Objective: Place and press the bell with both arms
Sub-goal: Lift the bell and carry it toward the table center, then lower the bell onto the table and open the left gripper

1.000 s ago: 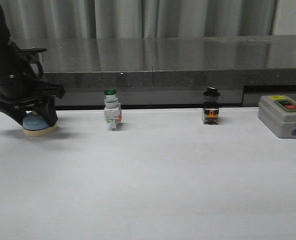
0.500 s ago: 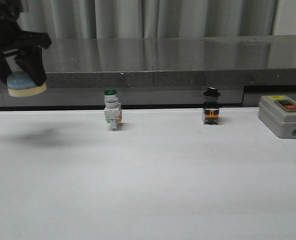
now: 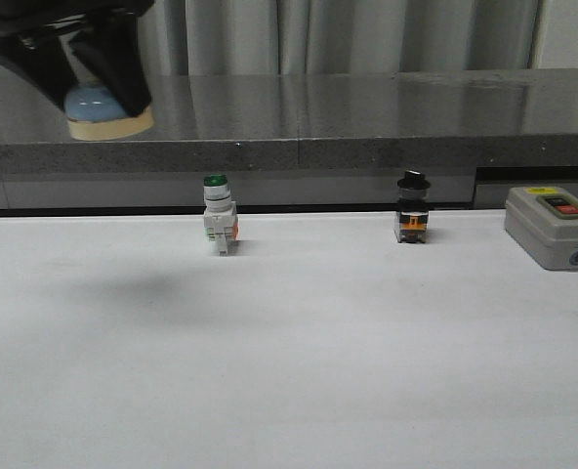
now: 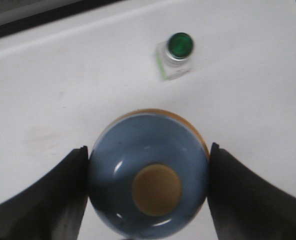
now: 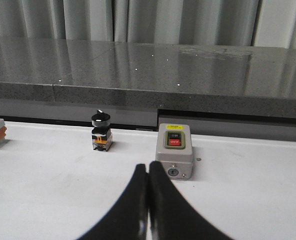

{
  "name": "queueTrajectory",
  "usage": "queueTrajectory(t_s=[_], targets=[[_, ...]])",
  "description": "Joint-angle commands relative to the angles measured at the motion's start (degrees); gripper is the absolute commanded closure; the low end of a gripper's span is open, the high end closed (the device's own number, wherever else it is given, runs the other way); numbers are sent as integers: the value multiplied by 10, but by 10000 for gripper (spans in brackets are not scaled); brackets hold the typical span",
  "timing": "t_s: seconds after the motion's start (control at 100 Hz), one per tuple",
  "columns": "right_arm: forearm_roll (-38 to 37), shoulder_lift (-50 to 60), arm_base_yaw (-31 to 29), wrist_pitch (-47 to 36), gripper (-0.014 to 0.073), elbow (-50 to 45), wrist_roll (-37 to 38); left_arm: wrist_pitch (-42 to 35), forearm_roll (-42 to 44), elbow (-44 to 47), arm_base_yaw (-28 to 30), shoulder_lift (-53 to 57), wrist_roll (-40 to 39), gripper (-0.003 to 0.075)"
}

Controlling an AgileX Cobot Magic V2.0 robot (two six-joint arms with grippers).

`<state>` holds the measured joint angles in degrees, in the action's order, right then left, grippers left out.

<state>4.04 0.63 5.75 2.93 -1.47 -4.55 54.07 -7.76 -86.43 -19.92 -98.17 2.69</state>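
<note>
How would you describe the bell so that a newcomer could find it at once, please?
Look above the white table's left end: the left gripper holds the bell in the air. Unlike the green-capped switch on the table below, it is a light-blue dome on a cream base.

A white table (image 3: 299,362) fills the foreground, its surface plain and matte, with a faint soft shadow on it. Directly behind the table's far edge runs a long dark grey stone-like counter (image 3: 367,107), speckled and polished enough to mirror the light above it. A thin seam splits the counter's front face near the middle. Behind the counter hang pale grey curtains (image 3: 367,34) in vertical folds, covering what may be a window. The lighting is even and cool.
</note>
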Motion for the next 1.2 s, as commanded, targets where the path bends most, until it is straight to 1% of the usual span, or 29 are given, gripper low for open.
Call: queueTrajectory(t_s=[0.0, 0.12, 0.22, 0.34, 0.46, 0.59, 0.86, 1.19], targets=[[-4, 10, -3, -43, 654, 8, 0, -38, -12, -15, -34, 25, -2, 587], [-4, 10, -3, -43, 654, 8, 0, -68, -14, -15, -80, 15, -2, 587], [-4, 10, -3, -43, 654, 8, 0, -75, -15, -15, -116, -1, -2, 587], [-4, 10, -3, -43, 654, 8, 0, -89, -15, -15, -149, -23, -2, 587], [-4, 10, -3, -43, 654, 8, 0, -119, -14, -15, -171, -51, -1, 587], [-4, 10, -3, -43, 654, 8, 0, -141, -14, -15, -182, -84, -1, 587], [-4, 10, -3, -43, 654, 8, 0, -157, -16, -15, -187, -151, -1, 587], [-4, 10, -3, -43, 654, 8, 0, -168, -21, -14, -194, -163, -1, 582]])
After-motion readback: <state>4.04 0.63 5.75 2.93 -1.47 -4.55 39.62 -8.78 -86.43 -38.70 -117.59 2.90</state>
